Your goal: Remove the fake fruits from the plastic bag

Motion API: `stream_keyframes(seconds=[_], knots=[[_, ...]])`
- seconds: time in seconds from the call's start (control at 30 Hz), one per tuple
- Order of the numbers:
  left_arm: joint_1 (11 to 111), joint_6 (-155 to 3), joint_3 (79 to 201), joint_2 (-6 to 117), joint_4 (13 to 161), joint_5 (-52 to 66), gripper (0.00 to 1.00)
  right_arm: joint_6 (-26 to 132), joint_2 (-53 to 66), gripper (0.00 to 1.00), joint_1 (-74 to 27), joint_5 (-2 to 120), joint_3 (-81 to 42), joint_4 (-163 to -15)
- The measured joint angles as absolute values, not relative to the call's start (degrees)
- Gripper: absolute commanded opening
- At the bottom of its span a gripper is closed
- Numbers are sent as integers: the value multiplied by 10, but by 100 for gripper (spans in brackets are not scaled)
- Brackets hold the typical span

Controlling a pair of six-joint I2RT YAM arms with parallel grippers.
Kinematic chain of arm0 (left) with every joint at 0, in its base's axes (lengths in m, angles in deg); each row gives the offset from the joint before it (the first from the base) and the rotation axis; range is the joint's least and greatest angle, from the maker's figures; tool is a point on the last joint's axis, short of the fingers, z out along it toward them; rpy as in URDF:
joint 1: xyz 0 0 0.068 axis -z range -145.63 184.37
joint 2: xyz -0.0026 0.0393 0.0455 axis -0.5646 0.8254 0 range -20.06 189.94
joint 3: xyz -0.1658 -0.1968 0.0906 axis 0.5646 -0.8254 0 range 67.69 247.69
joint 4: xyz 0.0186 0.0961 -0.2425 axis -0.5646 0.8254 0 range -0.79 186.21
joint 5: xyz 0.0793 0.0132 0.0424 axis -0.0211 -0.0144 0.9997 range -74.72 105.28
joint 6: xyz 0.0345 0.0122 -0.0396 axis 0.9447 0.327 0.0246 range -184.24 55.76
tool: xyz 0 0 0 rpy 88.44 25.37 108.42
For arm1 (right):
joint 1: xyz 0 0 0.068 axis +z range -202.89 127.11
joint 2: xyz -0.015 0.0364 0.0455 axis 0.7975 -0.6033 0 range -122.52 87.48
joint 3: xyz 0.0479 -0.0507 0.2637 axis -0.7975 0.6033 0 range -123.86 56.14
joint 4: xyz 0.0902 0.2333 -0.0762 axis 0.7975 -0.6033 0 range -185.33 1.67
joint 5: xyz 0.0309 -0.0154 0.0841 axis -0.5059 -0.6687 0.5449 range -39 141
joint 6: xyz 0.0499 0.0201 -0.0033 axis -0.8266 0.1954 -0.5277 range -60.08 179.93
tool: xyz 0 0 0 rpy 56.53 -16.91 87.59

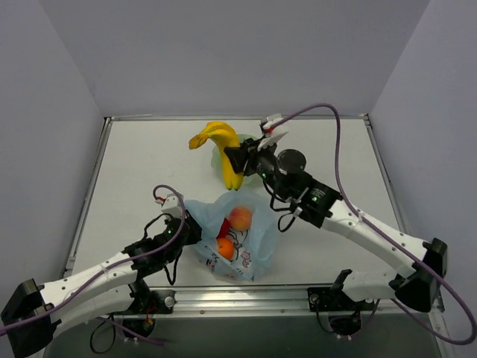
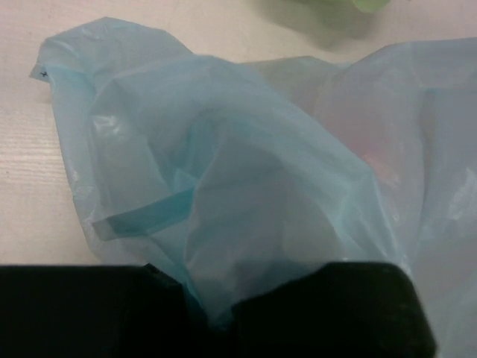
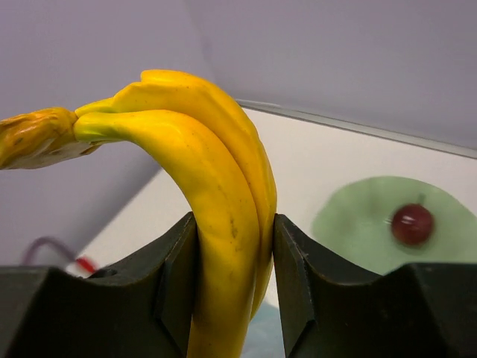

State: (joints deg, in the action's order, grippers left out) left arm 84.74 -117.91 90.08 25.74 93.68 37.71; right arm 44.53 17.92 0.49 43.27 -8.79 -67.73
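Note:
My right gripper [image 1: 232,159] is shut on the yellow banana bunch [image 1: 220,149] and holds it in the air over the pale green bowl; in the right wrist view the banana [image 3: 223,224] sits clamped between both fingers. A small dark red round fruit [image 3: 412,223] lies in the bowl [image 3: 358,224]. The light-blue plastic bag [image 1: 246,242] lies near the front middle with a peach-coloured fruit [image 1: 240,218], an orange [image 1: 225,248] and a red fruit [image 1: 223,227] showing inside. My left gripper [image 1: 195,230] is shut on the bag's left edge [image 2: 216,298].
The table's raised metal rim [image 1: 89,194] runs round the white surface. A round black joint of my right arm shows right of the bowl. Grey walls close in the back and sides.

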Motion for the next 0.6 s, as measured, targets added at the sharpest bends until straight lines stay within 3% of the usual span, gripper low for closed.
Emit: stream_keyframes(seconds=[0.3,0.6], knots=[[853,-1183,863,256,920,365,2,494,-78,0,-149,382,-144,-677],[853,-1159,861,204,925,376,2,558,-226,0,-187,334,-214,-680]])
